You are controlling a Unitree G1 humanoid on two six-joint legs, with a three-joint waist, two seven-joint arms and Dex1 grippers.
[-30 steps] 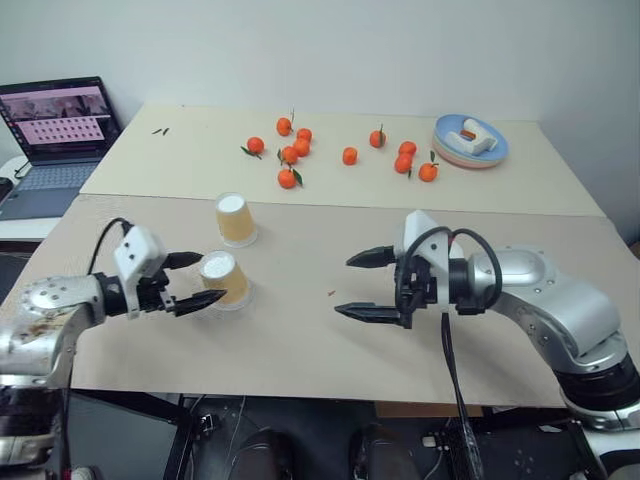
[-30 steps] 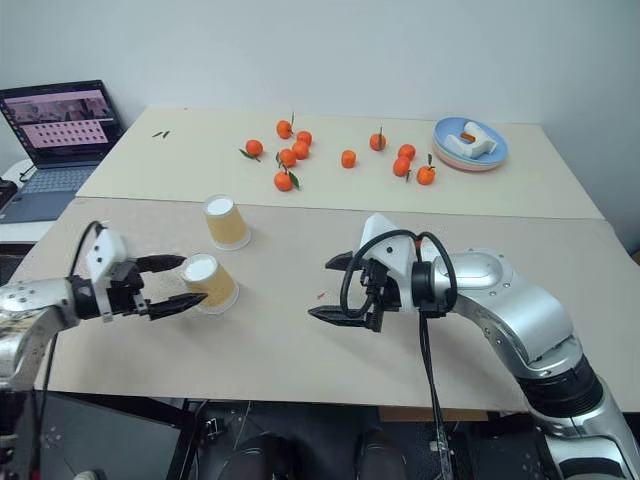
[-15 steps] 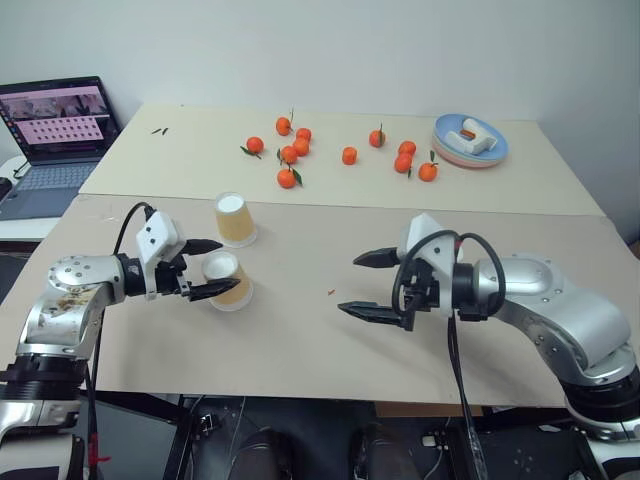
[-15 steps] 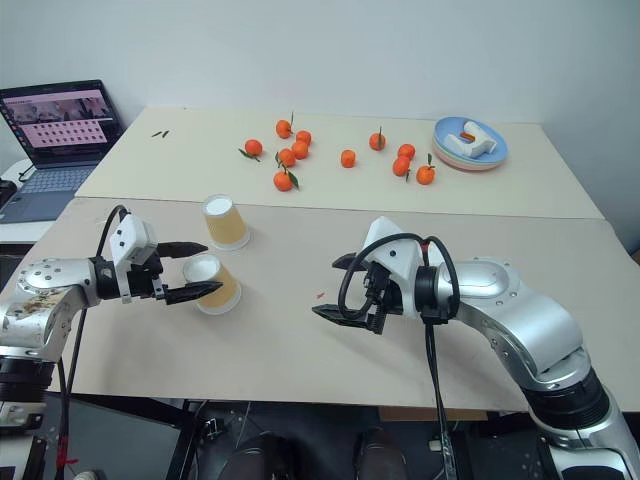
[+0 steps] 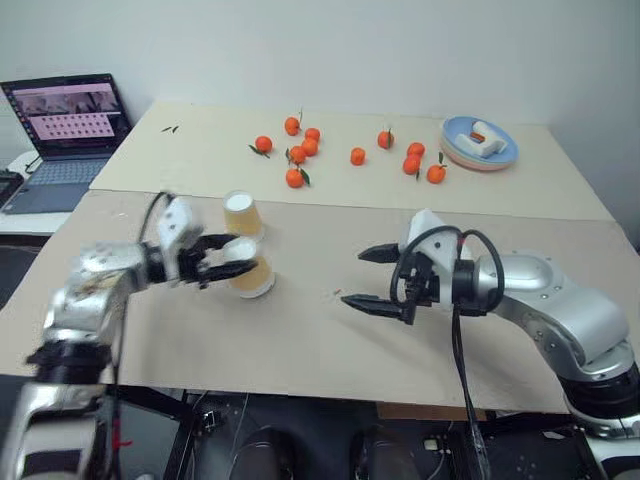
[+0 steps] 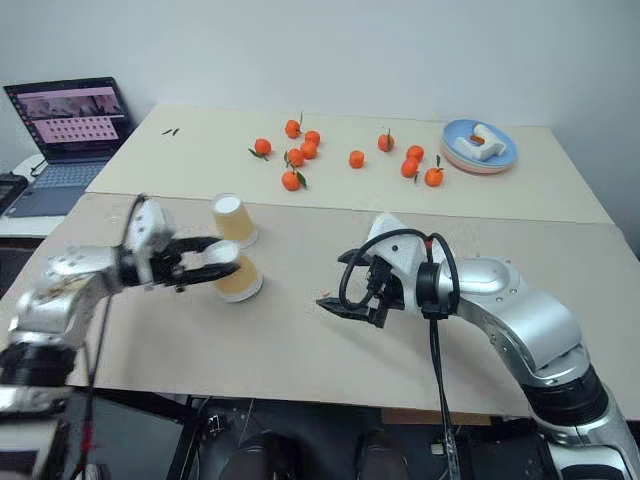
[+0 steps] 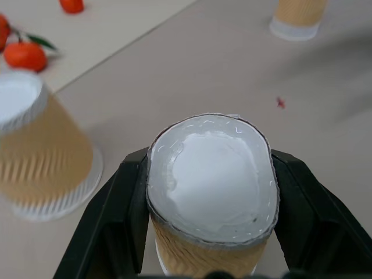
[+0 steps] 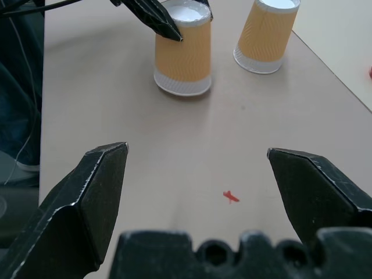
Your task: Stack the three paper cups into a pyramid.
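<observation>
Left of centre in the eye views, clamped in the left gripper (image 5: 230,258): one cup (image 5: 250,277), upside down, white base up, a black finger pressed to each side just below the base. Squeezed slightly oval at the base, as seen from the left wrist. Tilted a little; rim at or just over the near table (image 5: 300,345), cannot tell which.

Just behind it, toward the upper left of the frame, a second cup (image 5: 242,213), also inverted, standing on its rim, near the held one but apart from it.

Beyond the held cup in the left wrist view, a third cup (image 7: 295,17), inverted on the table, well apart from the other two, with a small red mark (image 7: 281,103) on the surface between.

Right of centre in the eye views, right gripper (image 5: 357,276) spread wide and empty, fingers pointing toward the cups, hovering over the table, well apart from the held cup. Between its two spread fingers in the right wrist view, the held cup and the second cup side by side, red mark nearer.

Across the upper middle of the frame, on the far table, scattered tangerines (image 5: 300,155), some with leaves. At upper right, a blue plate (image 5: 460,148) with a white item on it. At upper left, an open laptop (image 5: 70,110), screen lit.
</observation>
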